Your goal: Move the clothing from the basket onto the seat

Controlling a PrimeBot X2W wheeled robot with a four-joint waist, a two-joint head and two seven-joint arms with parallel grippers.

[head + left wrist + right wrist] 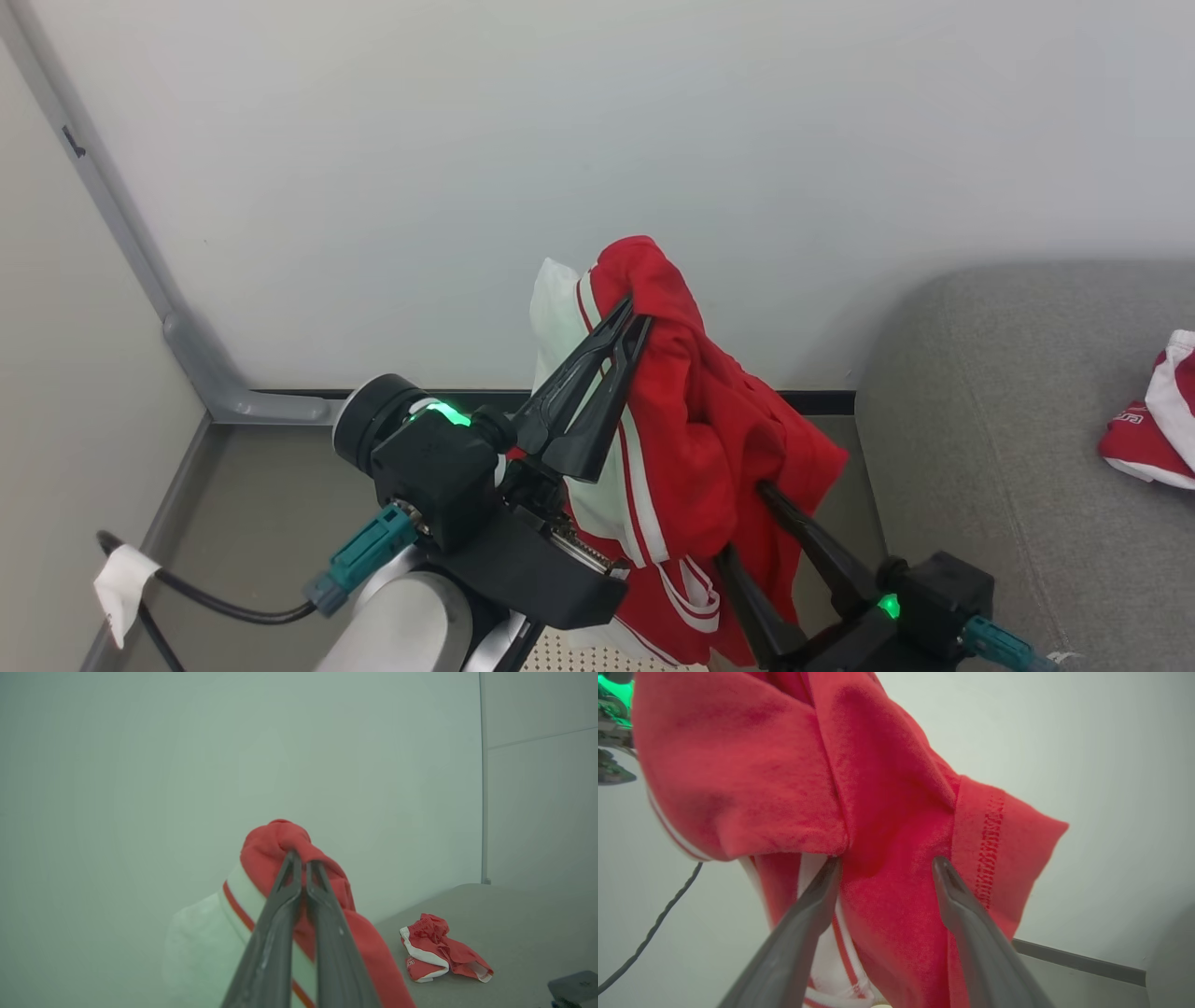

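Two tools are meeting one red-and-white garment (691, 411). Of these, the left tool (637, 315) is clamping tight on a bunched fold at the garment's top, cloth bulging over its fingertips, and it is carrying the whole load. Lower down, the right tool (742, 521) is standing wide apart, its fingers poking into the hanging red cloth without pinching any of it.

The fabric is looking soft, light and limp, so it is likely to sag, swing and slip through a loose hold. A thick gathered fold, or the stitched hem beside the right tool's finger, is looking like the surest place to take it.

The left forearm is rising from the lower middle of the head view, wrist tilting up and rightward. The right arm is reaching in from the lower right, fingers pointing up and leftward.

The garment is hanging in the air above the basket (583, 658), beside the seat (1008, 420) but not yet over it. A second garment (1153, 429) is lying on the seat.
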